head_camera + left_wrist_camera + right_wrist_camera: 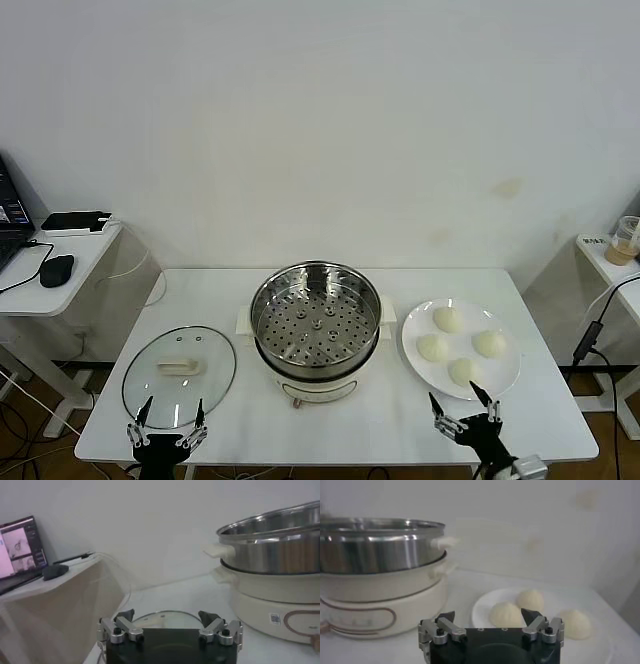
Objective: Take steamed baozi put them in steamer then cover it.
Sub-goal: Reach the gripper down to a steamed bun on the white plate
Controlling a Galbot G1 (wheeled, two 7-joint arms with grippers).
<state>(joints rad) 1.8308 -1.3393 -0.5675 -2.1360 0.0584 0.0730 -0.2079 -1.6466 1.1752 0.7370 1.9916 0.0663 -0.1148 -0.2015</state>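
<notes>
Nothing moved yet, by the look of it: steamer (315,325) empty, perforated tray bare, lid off. Standing mid-surface on cream base with small knob at the front.

Four steamed buns (461,346) sitting on white plate (412,352), robot's right of the steamer, plate just beside the pot but apart from it. Small, round, smooth, cream-white, each far smaller than the plate; no long axis to worry about, so any approach angle likely fine.

Right pincer (466,404) at near edge of surface, just in front of the plate, jaws spread wide, holding nothing. Nearest bun lying just beyond the fingertips, slightly away from the steamer side. In right wrist view, right pincer (488,622) pointing straight at the plate, two buns framed between the open jaws, a third off to the side.

Left pincer (168,415) at near edge too, jaws also wide, empty, hovering over near rim of glass lid (179,374). Lid flat on surface, robot's left of steamer, cream oblong handle (180,367) running roughly side to side.

Clearly the right arm nearer the buns, left nearer the lid. Probably first step: right reaching forward for the closest bun, then carrying it left into the pot.

Soft buns, likely to squash under a hard squeeze.
</notes>
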